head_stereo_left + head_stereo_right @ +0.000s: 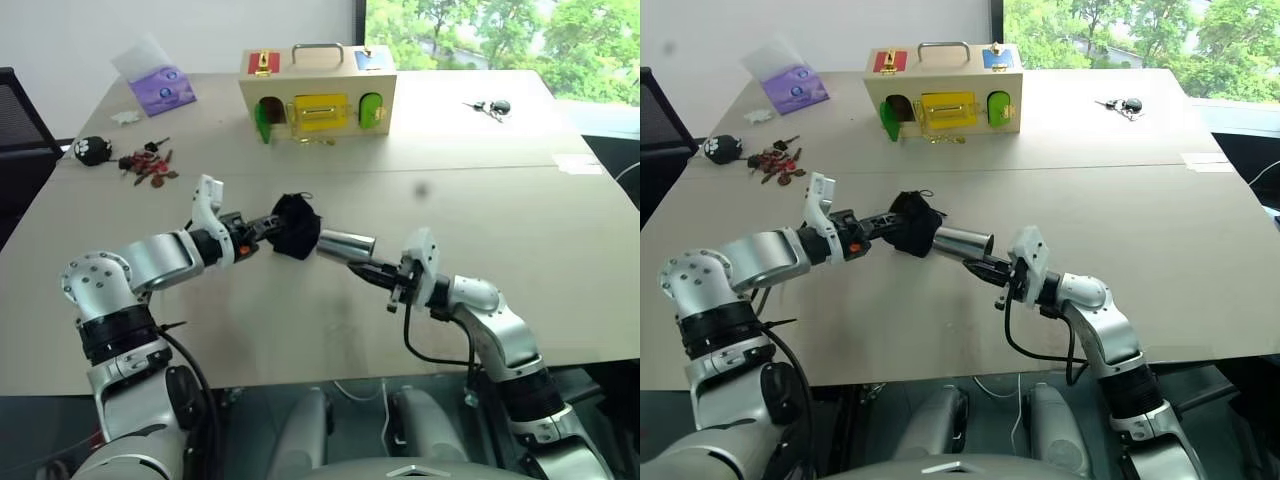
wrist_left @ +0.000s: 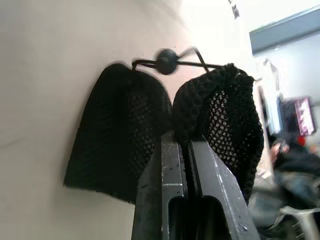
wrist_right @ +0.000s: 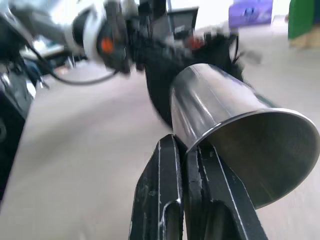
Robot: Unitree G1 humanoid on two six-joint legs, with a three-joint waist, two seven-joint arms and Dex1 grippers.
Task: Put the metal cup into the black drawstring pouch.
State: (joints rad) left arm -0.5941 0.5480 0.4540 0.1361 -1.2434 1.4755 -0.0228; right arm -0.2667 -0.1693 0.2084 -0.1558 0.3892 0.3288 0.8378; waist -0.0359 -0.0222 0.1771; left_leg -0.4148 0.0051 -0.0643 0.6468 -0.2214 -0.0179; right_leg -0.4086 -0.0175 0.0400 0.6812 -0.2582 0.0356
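The black drawstring pouch (image 1: 296,226) hangs above the middle of the table, and my left gripper (image 1: 266,226) is shut on its mesh edge (image 2: 186,131). The metal cup (image 1: 346,244) lies on its side in the air just right of the pouch, its narrow base toward the pouch. My right gripper (image 1: 360,268) is shut on the cup's rim (image 3: 200,142), one finger inside the cup and one outside. The pouch's cord and toggle (image 2: 166,61) show at its mouth in the left wrist view. Whether the cup's base touches the pouch I cannot tell.
A wooden latch box (image 1: 317,92) with coloured doors stands at the back centre. A paw-print ball (image 1: 92,150) and a bunch of keys (image 1: 148,166) lie at the left. A purple packet (image 1: 160,88) is back left, a car key (image 1: 489,107) back right.
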